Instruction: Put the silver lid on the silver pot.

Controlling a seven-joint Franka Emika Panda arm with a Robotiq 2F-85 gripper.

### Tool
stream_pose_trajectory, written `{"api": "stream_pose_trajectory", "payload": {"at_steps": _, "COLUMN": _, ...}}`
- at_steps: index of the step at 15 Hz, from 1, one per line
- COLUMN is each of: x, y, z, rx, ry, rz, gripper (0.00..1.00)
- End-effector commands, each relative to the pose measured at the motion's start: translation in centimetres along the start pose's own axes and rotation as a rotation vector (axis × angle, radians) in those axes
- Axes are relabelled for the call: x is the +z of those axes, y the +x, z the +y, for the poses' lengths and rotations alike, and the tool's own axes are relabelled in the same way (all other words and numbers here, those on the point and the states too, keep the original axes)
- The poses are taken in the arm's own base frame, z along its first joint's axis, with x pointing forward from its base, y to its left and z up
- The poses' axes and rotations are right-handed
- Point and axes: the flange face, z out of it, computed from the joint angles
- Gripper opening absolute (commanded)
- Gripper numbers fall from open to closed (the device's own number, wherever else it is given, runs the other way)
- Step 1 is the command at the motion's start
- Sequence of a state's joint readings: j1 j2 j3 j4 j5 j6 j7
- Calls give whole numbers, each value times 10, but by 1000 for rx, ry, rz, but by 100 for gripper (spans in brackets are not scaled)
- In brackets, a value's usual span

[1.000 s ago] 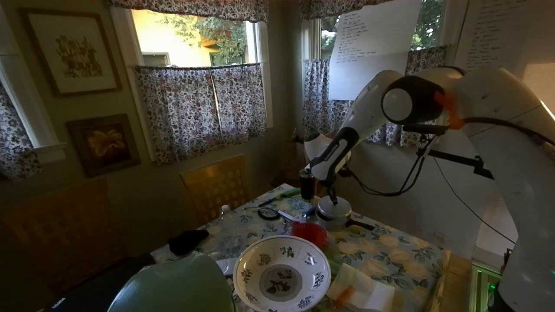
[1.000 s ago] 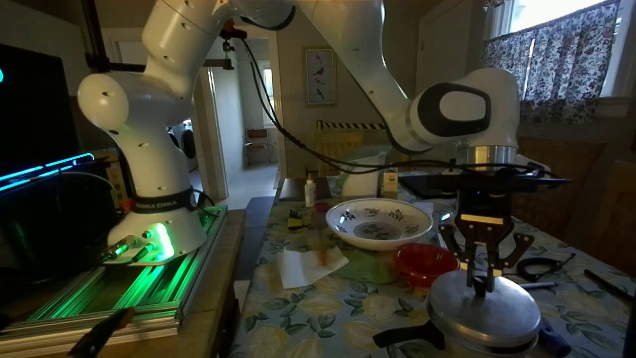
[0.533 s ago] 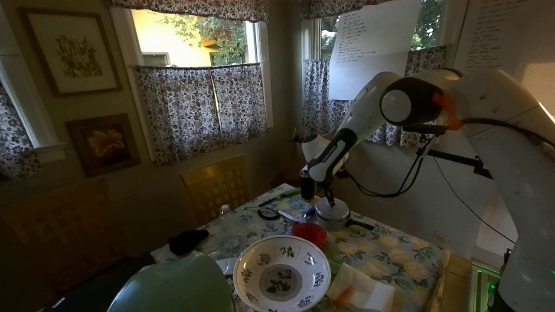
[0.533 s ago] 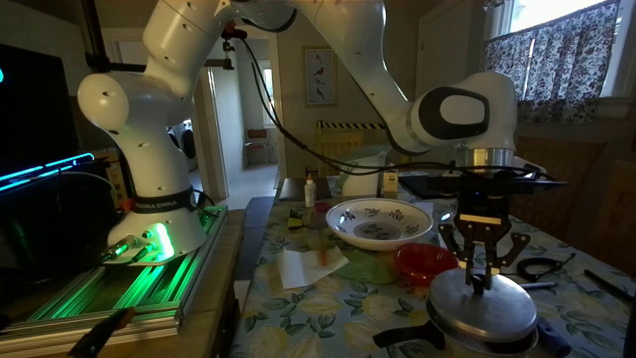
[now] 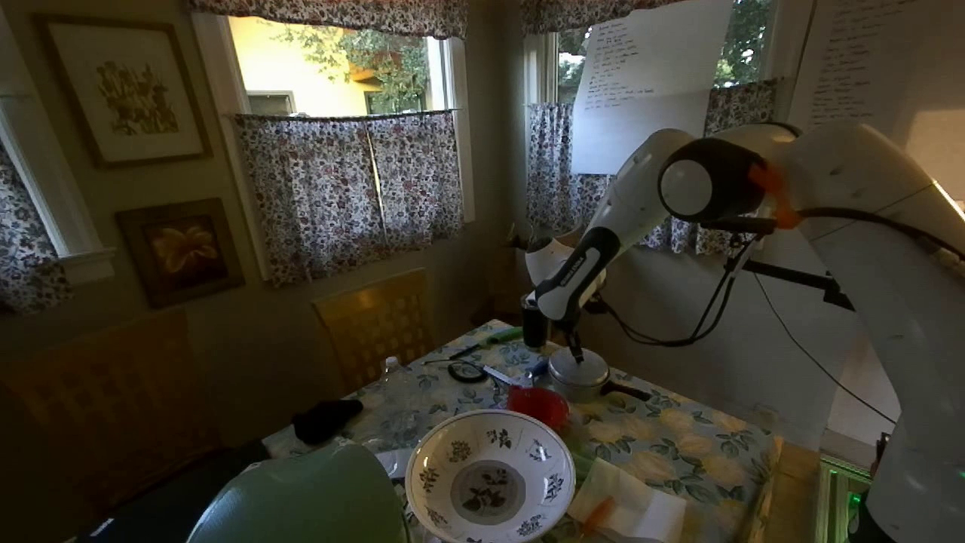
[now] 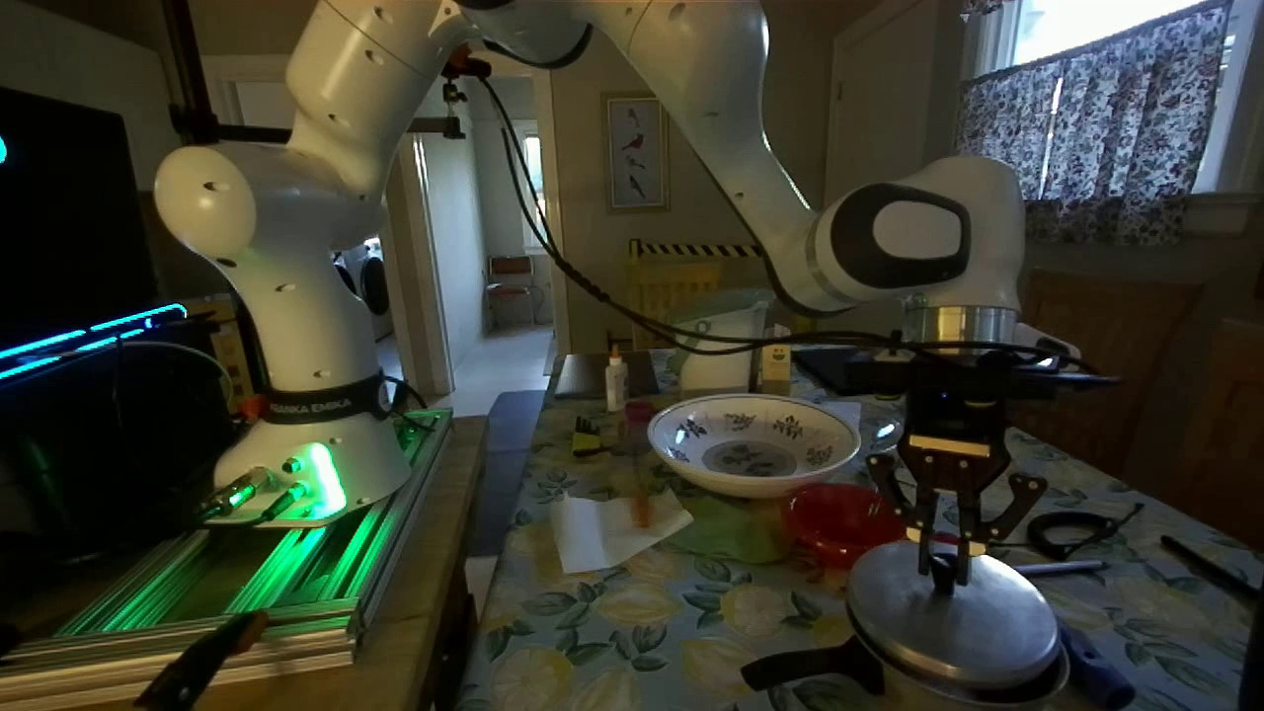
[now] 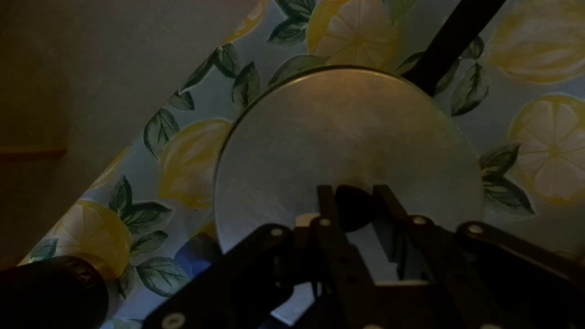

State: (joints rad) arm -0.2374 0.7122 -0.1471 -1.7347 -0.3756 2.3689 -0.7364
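Two fingers [image 7: 326, 205] of your pincer [image 6: 944, 567] are gripping the lid [image 6: 953, 632] by its knob [image 7: 354, 208]. Under the pincer, you are holding it over the pot [image 6: 907, 691], a dark gap showing between them on one side; whether they are touching, I cannot tell. A red bowl [image 6: 837, 533] is sitting near the pincer, a white bowl [image 6: 750, 460] farther out.

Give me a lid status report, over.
Gripper shut on black knob. Silver lid over silver pot, gap showing, likely not seated. Red bowl nearby, apparently not blocking.
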Motion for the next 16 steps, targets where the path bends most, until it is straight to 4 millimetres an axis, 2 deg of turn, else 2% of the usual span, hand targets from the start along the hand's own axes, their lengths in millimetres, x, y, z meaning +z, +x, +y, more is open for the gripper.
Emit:
{"api": "stream_pose_trajectory", "payload": {"at_steps": 1, "x": 5, "y": 4, "z": 4, "rx": 3, "ry": -10, "rz": -10, "gripper": 6}}
{"api": "stream_pose_trajectory", "payload": {"at_steps": 10, "x": 12, "y": 2, "z": 8, "rx": 5, "ry": 1, "rz": -10, "gripper": 6}}
{"api": "stream_pose_trajectory", "payload": {"at_steps": 12, "x": 10, "y": 2, "z": 8, "rx": 9, "ry": 5, "rz": -12, "gripper": 51}}
{"api": "stream_pose_trajectory", "payload": {"at_steps": 14, "x": 6, "y": 2, "z": 7, "rx": 6, "ry": 5, "rz": -9, "gripper": 55}}
{"api": "stream_pose_trajectory", "payload": {"at_steps": 16, "x": -1, "y": 3, "z": 6, "rx": 2, "ry": 4, "rz": -7, "gripper": 68}}
